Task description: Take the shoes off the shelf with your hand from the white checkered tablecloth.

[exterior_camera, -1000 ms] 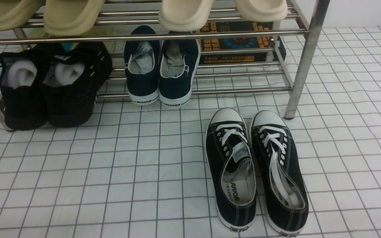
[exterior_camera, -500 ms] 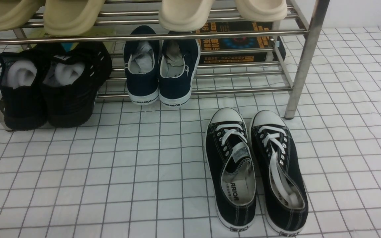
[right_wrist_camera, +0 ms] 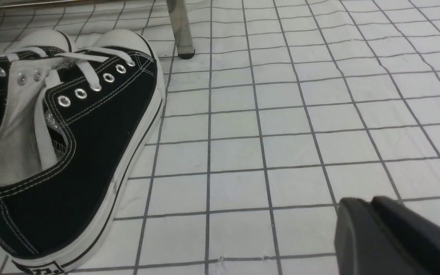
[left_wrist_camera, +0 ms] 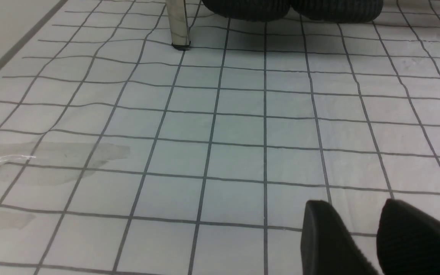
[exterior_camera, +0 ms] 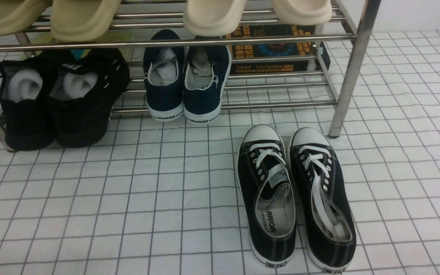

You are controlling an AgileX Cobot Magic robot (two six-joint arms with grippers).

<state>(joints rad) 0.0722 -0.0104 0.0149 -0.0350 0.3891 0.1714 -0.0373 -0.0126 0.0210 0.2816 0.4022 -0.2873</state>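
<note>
Two shoes lie side by side on your white checkered tablecloth, just in front of the shelf (its right leg near their toes), long axes front-to-back, toes toward it. Left gripper slightly parted; right gripper looks clenched, both empty.

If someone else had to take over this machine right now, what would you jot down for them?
Left gripper: slightly open, empty, low over the tablecloth.
Right gripper: looks shut, empty, beside the right shoe.
The black lace-up shoes sit side by side on the cloth, in front of the shelf, toes toward it.
Done: shoes are off the shelf.
Left: apparently nothing; navy and black mesh pairs stay shelved.
</note>
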